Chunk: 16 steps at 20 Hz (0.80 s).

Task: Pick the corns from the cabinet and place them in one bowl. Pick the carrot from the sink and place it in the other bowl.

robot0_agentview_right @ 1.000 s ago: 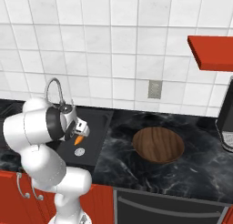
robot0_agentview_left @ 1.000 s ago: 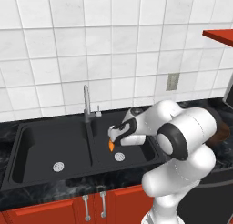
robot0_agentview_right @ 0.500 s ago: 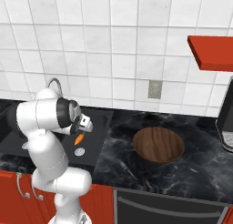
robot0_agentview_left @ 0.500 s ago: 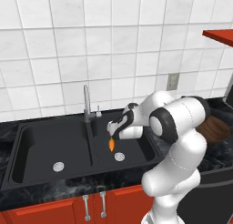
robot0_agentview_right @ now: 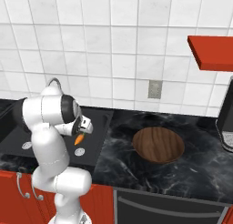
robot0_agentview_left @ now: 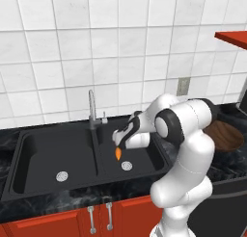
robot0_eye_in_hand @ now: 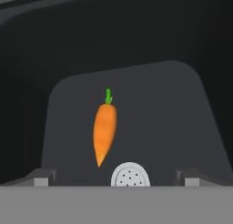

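White tiles cover the wall behind a black stone counter [robot0_agentview_right: 182, 173] w/ red doors under it. A black sink [robot0_agentview_left: 43, 151] w/ two basins sits in the counter, and a silver tap [robot0_agentview_left: 91, 108] stands at its back. The carrot [robot0_eye_in_hand: 104, 134] lies on the floor of the right basin, green top pointing away from the round silver drain [robot0_eye_in_hand: 130, 176], tip just beside it. The gripper [robot0_agentview_left: 117, 137] hangs over that basin, right above the carrot, not touching it. Its fingers [robot0_eye_in_hand: 42, 177] are wide apart and hold nothing. The brown bowl [robot0_agentview_right: 158, 144] sits on the counter to the right of the sink. A red shelf [robot0_agentview_right: 211, 52] is high up on the right.
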{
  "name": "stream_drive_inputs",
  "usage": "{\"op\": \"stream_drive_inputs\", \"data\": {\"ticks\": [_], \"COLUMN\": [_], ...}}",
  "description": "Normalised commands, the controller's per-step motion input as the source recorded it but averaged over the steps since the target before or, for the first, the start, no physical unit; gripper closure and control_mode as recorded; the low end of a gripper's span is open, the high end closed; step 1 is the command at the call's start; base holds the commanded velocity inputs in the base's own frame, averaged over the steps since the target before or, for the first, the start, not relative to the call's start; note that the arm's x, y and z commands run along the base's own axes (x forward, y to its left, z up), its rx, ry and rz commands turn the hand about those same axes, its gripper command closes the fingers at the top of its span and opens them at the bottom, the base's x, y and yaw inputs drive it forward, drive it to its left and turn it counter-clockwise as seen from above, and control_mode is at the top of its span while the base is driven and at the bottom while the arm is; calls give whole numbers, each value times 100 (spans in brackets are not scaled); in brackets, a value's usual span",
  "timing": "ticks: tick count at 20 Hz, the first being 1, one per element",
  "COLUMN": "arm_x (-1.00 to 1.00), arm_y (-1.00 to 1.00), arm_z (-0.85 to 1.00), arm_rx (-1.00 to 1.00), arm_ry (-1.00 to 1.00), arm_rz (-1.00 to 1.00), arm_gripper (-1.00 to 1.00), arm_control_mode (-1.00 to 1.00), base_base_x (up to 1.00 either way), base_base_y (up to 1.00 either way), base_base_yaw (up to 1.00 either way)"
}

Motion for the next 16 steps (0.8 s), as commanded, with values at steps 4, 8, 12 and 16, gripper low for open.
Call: {"op": "stream_drive_inputs", "data": {"ticks": [4,8,12,16], "arm_x": [8,1,6,24], "arm_y": [15,18,18,2], "arm_z": [-20,-5,0,0], "arm_rx": [0,0,0,-3], "arm_ry": [0,0,0,0], "arm_rz": [0,0,0,0], "arm_gripper": [-100,-100,-100,-100], "arm_control_mode": [-100,-100,-100,-100], "base_base_x": [0,0,0,0], "base_base_y": [0,0,0,0], "base_base_yaw": [0,0,0,0]}}
